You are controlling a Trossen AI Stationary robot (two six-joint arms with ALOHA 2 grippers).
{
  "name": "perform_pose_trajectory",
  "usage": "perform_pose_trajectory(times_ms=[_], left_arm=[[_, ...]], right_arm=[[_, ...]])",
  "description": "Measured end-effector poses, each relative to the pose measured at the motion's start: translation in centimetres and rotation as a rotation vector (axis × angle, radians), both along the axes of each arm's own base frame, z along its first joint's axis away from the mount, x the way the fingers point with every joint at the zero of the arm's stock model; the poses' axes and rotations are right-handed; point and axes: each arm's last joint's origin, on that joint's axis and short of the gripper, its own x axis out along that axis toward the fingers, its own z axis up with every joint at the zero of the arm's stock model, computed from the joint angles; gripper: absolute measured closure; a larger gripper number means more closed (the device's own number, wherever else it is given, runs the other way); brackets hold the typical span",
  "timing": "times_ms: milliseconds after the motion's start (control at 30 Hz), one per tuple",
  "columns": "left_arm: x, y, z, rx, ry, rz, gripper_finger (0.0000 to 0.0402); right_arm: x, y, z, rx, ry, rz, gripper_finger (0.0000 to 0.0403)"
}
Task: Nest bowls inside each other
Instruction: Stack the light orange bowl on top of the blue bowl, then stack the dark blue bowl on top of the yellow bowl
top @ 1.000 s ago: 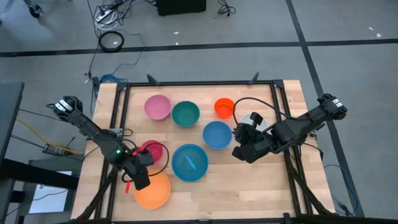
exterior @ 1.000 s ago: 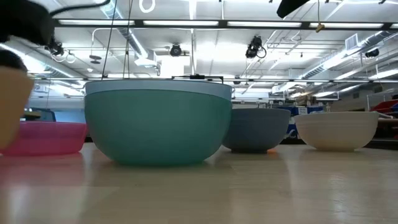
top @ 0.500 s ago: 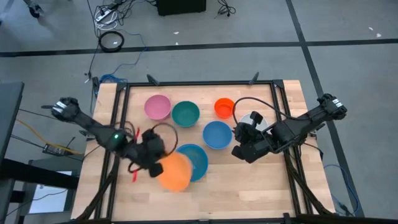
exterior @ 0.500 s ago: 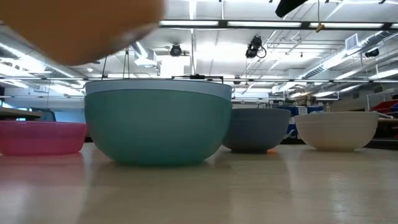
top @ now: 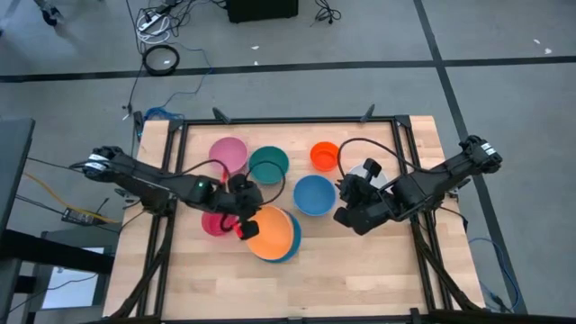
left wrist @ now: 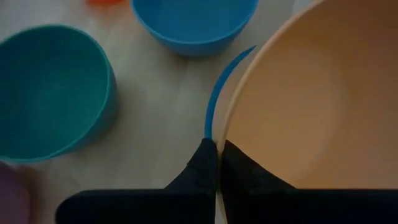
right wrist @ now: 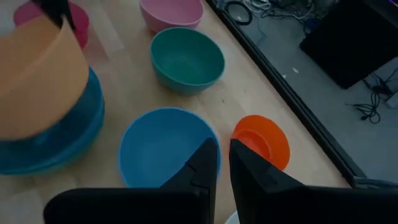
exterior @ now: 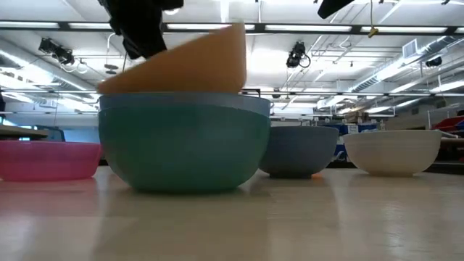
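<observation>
My left gripper (top: 245, 223) is shut on a big orange bowl (top: 272, 232) and holds it tilted over the light blue bowl (top: 290, 245) at the table's middle. In the low view the orange bowl (exterior: 181, 65) dips behind the light blue bowl's rim (exterior: 185, 98); whether the two touch, I cannot tell. A small red bowl (top: 214, 223) stands just left of them. My right gripper (top: 346, 216) hangs shut above the table right of the blue bowl (top: 314, 194), with nothing between its fingers (right wrist: 205, 165). My left gripper pinches the orange bowl's rim (left wrist: 226, 115) on the side toward the table's left, one finger inside the bowl and one outside. The fingers slant down from the left. The bowl hangs tilted, its far side higher, its lower part over the light blue bowl.
A pink bowl (top: 228, 153), a teal bowl (top: 268, 165) and a small orange bowl (top: 324, 156) stand along the far side. A white bowl (top: 371, 174) shows partly under my right arm. Bare wood lies along the near edge.
My left gripper has carried the orange bowl up from the near left of the table toward the right and far side, over the light blue bowl. The wrist has rolled and the bowl has tipped. The small red bowl now shows uncovered.
</observation>
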Motion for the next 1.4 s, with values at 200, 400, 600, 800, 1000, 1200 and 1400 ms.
perform_pose_trajectory(times_ms=[200, 400, 600, 800, 1000, 1200, 1400], left_arm=[[1.3, 0.1, -1.3, -0.011, 0.026, -0.012, 0.0373], [1.5, 0.1, -1.2, -0.015, 0.004, -0.018, 0.0309], [1.8, -0.1, 0.4, -0.071, -0.012, -0.057, 0.0268], [1.3, -0.5, 4.1, -0.018, -0.013, -0.087, 0.0260], [-1.3, -0.1, 8.4, 0.084, -0.035, -0.041, 0.0260], [-5.1, 0.7, 10.3, 0.083, -0.023, 0.052, 0.0260], [-7.6, 1.0, 11.0, 0.104, -0.018, 0.099, 0.0259]], right_arm=[[0.1, -0.6, -0.2, 0.017, 0.000, -0.040, 0.0371], [0.3, -1.6, -2.5, 0.032, 0.077, -0.072, 0.0373], [0.5, -2.9, -5.9, 0.090, 0.157, -0.097, 0.0370], [2.3, -3.7, -8.6, 0.118, 0.136, 0.068, 0.0369], [3.6, -4.6, -9.9, 0.139, 0.086, 0.215, 0.0340], [3.9, -5.5, -10.2, 0.346, 0.083, 0.291, 0.0273], [3.7, -4.5, -10.3, 0.403, 0.114, 0.389, 0.0235]])
